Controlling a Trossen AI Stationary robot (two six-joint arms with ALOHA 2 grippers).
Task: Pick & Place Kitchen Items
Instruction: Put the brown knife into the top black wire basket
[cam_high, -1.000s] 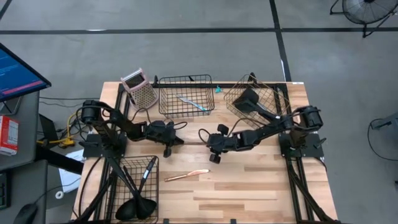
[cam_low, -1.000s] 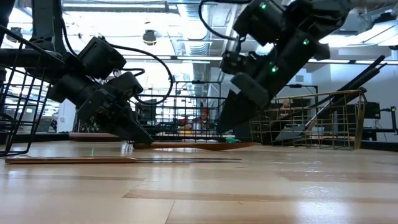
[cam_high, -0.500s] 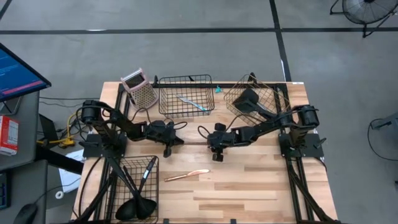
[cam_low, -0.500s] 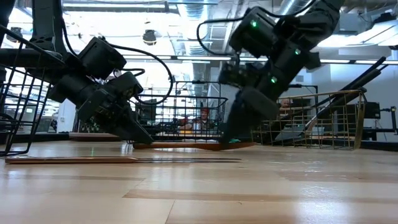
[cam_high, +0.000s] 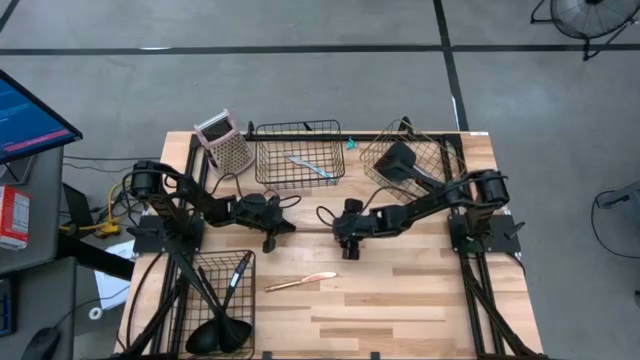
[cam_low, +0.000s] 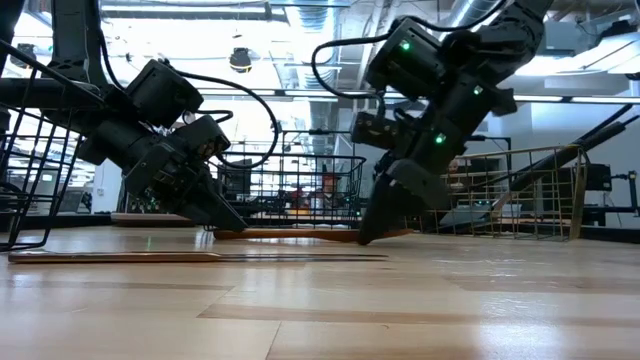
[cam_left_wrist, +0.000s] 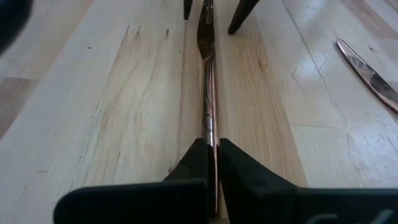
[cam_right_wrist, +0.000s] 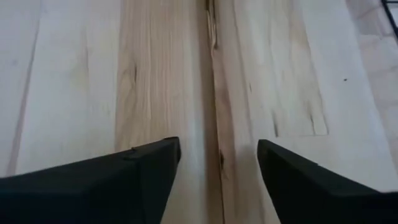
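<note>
A slim copper-coloured piece (cam_left_wrist: 208, 81) lies flat on the wooden table (cam_high: 400, 300), between my two grippers. My left gripper (cam_high: 280, 232) is shut on its near end. My right gripper (cam_high: 338, 234) is open and tipped down. Its two fingertips (cam_left_wrist: 239, 14) stand on either side of the piece's other end, at the tabletop, without touching the piece. A second copper-coloured piece (cam_high: 300, 283) lies loose on the table, nearer the front. A silver-teal piece (cam_high: 305, 163) lies in the far black wire basket (cam_high: 262, 170). Black utensils (cam_high: 222, 325) stand in the near left basket. My left gripper pinches the copper piece's slim handle (cam_left_wrist: 209, 132) between its two fingers (cam_left_wrist: 194, 163), at the handle's end. The fingers slant down from the table's left and lie along the piece. The piece lies flat on the table.
A copper wire basket (cam_high: 435, 150) with a black spatula (cam_high: 400, 160) stands at the far right. A pink-topped grater (cam_high: 225, 145) stands at the far left. The tabletop shows bare wood at the front right.
My right gripper has come down and a little toward the table's left edge. It has tipped steeper, and its open fingertips now stand at the tabletop around the copper piece's free end. My left gripper and the piece have kept still.
</note>
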